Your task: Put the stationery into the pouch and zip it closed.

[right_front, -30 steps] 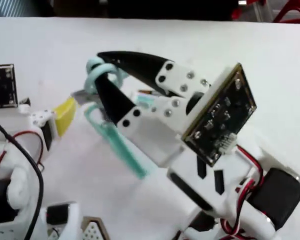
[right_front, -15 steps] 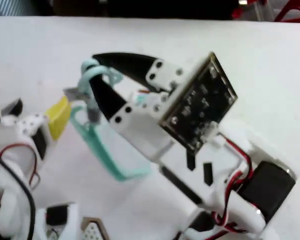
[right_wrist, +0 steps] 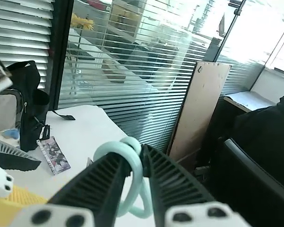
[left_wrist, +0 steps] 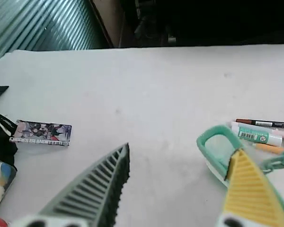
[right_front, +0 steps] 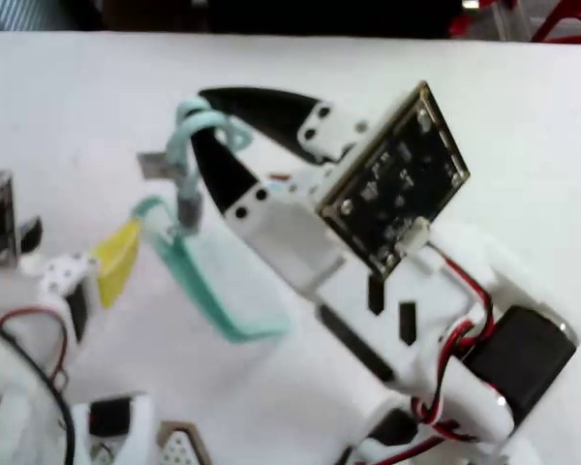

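In the high view my right gripper (right_front: 199, 116) has its black fingers shut on the pouch's teal pull loop (right_front: 186, 136), holding it above the table. The teal-rimmed clear pouch (right_front: 223, 300) hangs tilted below it. The right wrist view shows the same loop (right_wrist: 117, 147) pinched in the right gripper (right_wrist: 137, 155). My left gripper (left_wrist: 180, 151) stands open, its yellow finger (left_wrist: 248, 187) against the pouch's teal rim (left_wrist: 209, 144) and its grey finger (left_wrist: 97, 182) well apart. A white marker (left_wrist: 255, 135), a brown pencil (left_wrist: 265, 124) and an orange pen (left_wrist: 270, 148) lie just past the rim.
A printed card (left_wrist: 40, 133) lies on the white table (left_wrist: 146, 90), and a black bag (left_wrist: 1, 142) sits at its edge. The left arm's yellow finger (right_front: 116, 260) and body stand close beside the pouch in the high view.
My right gripper has lifted the loop slightly up and right, and the pouch now shows more of its broad side. The left arm's yellow finger has dropped lower beside the pouch.
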Robot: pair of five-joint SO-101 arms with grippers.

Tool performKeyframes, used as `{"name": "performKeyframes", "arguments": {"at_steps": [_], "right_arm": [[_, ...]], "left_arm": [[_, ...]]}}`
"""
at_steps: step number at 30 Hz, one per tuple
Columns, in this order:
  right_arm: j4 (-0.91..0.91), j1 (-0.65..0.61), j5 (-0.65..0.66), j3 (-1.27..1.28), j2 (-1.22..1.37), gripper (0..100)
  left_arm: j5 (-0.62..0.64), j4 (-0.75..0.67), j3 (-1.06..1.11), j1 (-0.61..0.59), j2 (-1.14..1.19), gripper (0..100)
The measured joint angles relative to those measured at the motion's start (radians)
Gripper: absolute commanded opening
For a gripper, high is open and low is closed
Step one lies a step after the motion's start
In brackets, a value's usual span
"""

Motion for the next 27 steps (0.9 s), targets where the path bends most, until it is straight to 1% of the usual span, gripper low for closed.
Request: {"name": "performKeyframes", "arguments": {"at_steps": [9,11,14,17,23,27], "right_arm": [[0.000,-0.003,0.000,0.000,0.000,1.7],[0.000,-0.003,0.000,0.000,0.000,1.7],[0.000,0.000,0.000,0.000,0.000,1.7],[0.000,0.005,0.000,0.000,0.000,1.7],[0.000,0.006,0.000,0.000,0.000,1.7],[0.000,0.006,0.000,0.000,0.000,1.7]], "left_arm": [[-0.002,-0.198,0.267,0.000,0.003,34],[-0.002,-0.227,0.304,0.000,0.012,34],[-0.043,-0.242,0.321,0.003,0.015,34],[-0.074,-0.245,0.322,0.044,0.014,34],[-0.086,-0.245,0.322,0.170,0.003,33],[-0.126,-0.245,0.321,0.233,0.066,28]]}}
